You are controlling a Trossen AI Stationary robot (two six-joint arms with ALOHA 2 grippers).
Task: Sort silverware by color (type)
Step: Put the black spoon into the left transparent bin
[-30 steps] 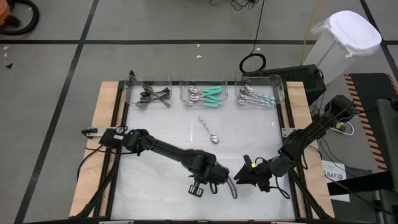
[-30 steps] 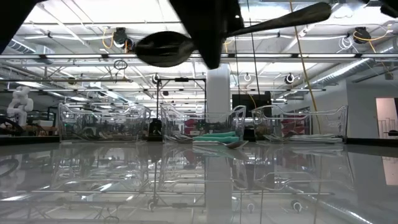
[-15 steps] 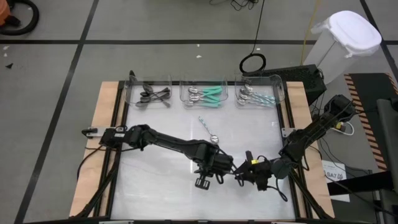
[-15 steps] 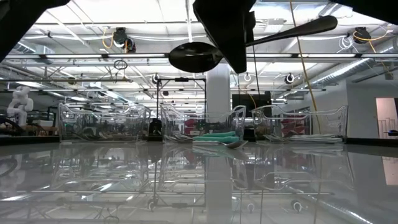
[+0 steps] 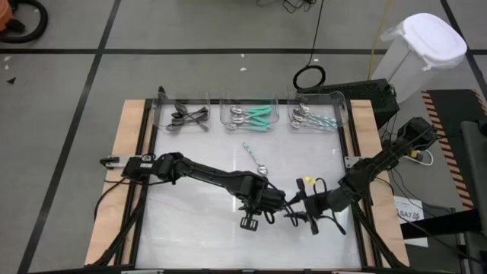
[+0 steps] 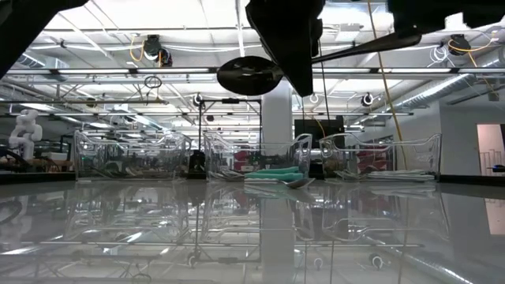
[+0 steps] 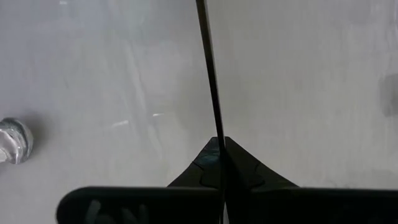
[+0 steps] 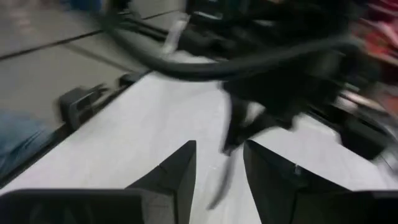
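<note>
My left gripper (image 5: 262, 205) is over the table's near middle, shut on a dark spoon (image 6: 248, 75) held above the table. My right gripper (image 5: 298, 211) is just to its right, open and pointing at it. In the right wrist view my open fingers (image 8: 180, 171) frame the spoon's blurred handle end (image 8: 221, 186); I cannot tell whether they touch it. A silver spoon with a pale-blue handle (image 5: 255, 158) lies flat on the table's middle. Its bowl (image 7: 12, 140) also shows in the left wrist view. My left gripper pinches the dark spoon's thin handle (image 7: 214, 134) between its two fingers, close to the bowl, coming from above and pointing down. The spoon is lifted clear and lies roughly level. Its bowl is toward the table's left and its handle (image 6: 355, 49) rises slightly to the right.
Three clear bins stand along the far edge. The left bin (image 5: 163, 122) holds dark utensils, the middle bin (image 5: 227, 122) teal-handled ones, and the right bin (image 5: 340, 114) pale-blue-handled ones. Wooden rails border the table's left and right sides. A white container stands beyond the far right corner.
My left gripper has moved a little toward the far right, carrying the dark spoon. My right gripper has moved left toward the spoon's handle end and now stands over it in the low view.
</note>
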